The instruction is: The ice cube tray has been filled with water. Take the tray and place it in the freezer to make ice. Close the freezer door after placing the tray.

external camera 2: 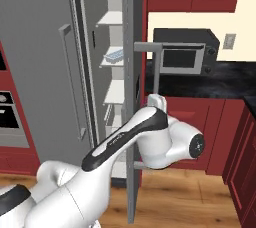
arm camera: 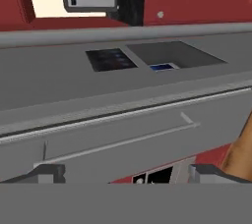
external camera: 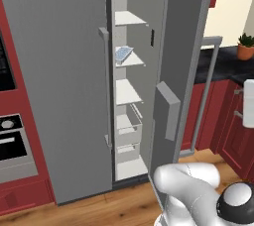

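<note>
The ice cube tray, white with pale blue water in its cells, lies on the second shelf inside the freezer. The freezer door stands open, swung out to the right, with a bin on its inner face. My arm reaches round to the door's outer side. In the hand view my gripper is open and empty, its fingertips well short of the door's grey outer face. The black dispenser panel and the bar handle lie beyond them.
The fridge's other door is shut, left of the freezer. An oven sits in red cabinets at far left. Right of the door is a black counter with a microwave and a potted plant.
</note>
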Available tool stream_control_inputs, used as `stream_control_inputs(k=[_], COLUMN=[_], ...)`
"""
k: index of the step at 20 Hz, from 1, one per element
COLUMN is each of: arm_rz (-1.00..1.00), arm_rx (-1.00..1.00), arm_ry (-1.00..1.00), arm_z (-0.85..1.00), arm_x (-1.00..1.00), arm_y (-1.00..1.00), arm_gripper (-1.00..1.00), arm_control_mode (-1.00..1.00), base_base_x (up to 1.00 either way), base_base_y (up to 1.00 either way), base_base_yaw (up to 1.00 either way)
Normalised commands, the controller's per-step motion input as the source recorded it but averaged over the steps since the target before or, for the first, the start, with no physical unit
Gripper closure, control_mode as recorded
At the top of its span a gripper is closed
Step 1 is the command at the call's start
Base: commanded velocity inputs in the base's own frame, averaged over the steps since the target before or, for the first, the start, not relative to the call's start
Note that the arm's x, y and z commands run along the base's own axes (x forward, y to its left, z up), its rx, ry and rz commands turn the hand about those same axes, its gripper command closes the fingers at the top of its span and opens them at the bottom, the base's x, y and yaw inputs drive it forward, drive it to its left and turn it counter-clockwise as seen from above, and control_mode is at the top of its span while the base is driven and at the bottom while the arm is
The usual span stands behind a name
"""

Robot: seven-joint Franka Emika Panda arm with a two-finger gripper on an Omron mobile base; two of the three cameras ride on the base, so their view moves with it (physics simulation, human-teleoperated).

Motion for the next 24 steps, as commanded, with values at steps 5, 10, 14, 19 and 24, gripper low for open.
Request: stream_control_inputs(k=[5, 10, 14, 19, 24], arm_rz=[0.06, 0.1, 0.1, 0.07, 0.08], arm_rx=[0.0, 0.01, 0.01, 0.01, 0.04], arm_ry=[0.06, 0.02, 0.0, 0.0, 0.0], arm_z=[-0.15, -0.22, -0.36, -0.49, -0.41], arm_x=[0.43, 0.43, 0.47, 0.57, 0.47], arm_y=[-0.29, -0.22, -0.02, 0.0, -0.09], arm_gripper=[-1.0, -1.0, -1.0, -1.0, -1.0], arm_control_mode=[-1.0, -1.0, -1.0, -1.0, -1.0], base_base_x=[0.0, 0.0, 0.0, 0.0, 0.0], base_base_y=[0.0, 0.0, 0.0, 0.0, 0.0], base_base_yaw=[0.0, 0.0, 0.0, 0.0, 0.0])
